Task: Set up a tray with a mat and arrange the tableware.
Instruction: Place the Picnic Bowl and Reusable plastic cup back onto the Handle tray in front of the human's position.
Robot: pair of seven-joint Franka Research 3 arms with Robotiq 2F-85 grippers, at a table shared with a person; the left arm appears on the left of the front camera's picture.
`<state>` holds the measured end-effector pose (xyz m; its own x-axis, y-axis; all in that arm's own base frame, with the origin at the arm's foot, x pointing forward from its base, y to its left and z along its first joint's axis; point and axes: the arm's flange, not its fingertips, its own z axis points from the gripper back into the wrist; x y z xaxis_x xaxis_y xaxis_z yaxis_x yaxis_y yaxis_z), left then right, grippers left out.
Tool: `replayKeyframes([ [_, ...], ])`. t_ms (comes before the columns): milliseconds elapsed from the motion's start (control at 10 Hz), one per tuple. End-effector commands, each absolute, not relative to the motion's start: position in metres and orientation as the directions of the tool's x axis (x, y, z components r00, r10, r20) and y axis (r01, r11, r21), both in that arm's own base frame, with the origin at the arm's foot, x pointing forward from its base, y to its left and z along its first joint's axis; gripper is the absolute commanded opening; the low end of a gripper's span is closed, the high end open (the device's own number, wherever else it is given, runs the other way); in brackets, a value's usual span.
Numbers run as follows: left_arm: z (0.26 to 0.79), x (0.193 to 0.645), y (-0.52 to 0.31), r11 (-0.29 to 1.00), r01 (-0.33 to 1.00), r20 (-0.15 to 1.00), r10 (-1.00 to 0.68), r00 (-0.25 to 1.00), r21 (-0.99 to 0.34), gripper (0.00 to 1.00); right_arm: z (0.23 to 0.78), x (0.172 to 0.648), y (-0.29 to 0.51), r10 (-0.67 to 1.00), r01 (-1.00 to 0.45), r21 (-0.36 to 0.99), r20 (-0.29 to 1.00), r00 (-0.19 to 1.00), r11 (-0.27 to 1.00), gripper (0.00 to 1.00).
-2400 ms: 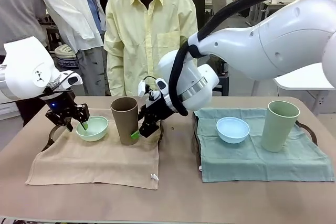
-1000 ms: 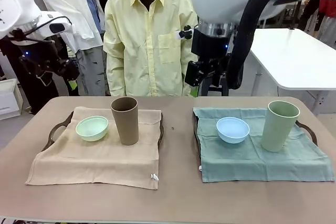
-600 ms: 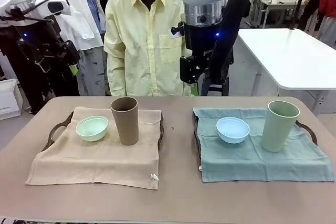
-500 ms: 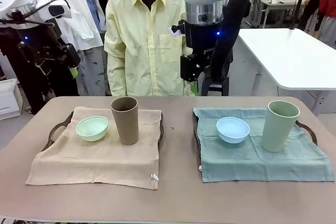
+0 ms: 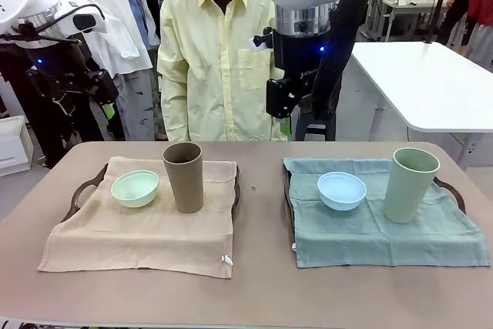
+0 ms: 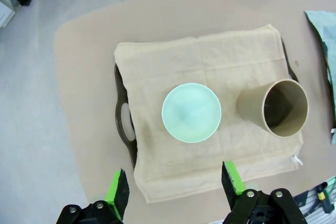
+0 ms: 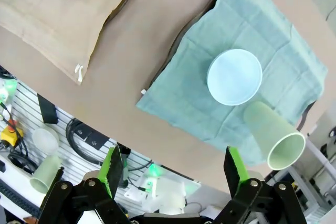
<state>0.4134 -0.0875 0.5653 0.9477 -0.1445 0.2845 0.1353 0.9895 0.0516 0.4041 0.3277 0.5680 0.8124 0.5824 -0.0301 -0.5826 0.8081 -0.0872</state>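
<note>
On beige mat (image 5: 139, 233): mint bowl (image 5: 135, 188), brown tumbler (image 5: 183, 177) | both empty

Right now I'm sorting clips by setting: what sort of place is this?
Probably a robotics lab or test hall, not a dining room. Two trays with cloth mats sit on a table flanked by robot arms, white work tables stand behind, and cables lie on a slotted metal platform.
</note>
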Motion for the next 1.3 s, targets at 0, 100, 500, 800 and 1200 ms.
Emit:
replayKeyframes([
  [0, 0.564, 0.414, -0.087, 0.987, 0.150, 0.301, -0.160, 0.940, 0.057, 0.93, 0.562, 0.400, 0.323, 0.595, -0.594, -0.075, -0.016, 0.804, 0.801, 1.00],
  [100, 0.564, 0.414, -0.087, 0.987, 0.150, 0.301, -0.160, 0.940, 0.057, 0.93, 0.562, 0.400, 0.323, 0.595, -0.594, -0.075, -0.016, 0.804, 0.801, 1.00],
  [500, 0.564, 0.414, -0.087, 0.987, 0.150, 0.301, -0.160, 0.940, 0.057, 0.93, 0.562, 0.400, 0.323, 0.595, -0.594, -0.075, -0.016, 0.804, 0.801, 1.00],
  [800, 0.565, 0.413, -0.088, 0.989, 0.135, 0.285, -0.145, 0.948, 0.052, 0.93, 0.569, 0.391, 0.321, 0.728, -0.729, -0.075, -0.053, 0.684, 0.680, 1.00],
  [1200, 0.553, 0.415, -0.035, 0.978, 0.090, 0.144, -0.063, 0.988, -0.188, 0.93, 0.569, 0.399, 0.225, 0.574, -0.565, 0.139, -0.038, 0.818, 0.813, 1.00],
])
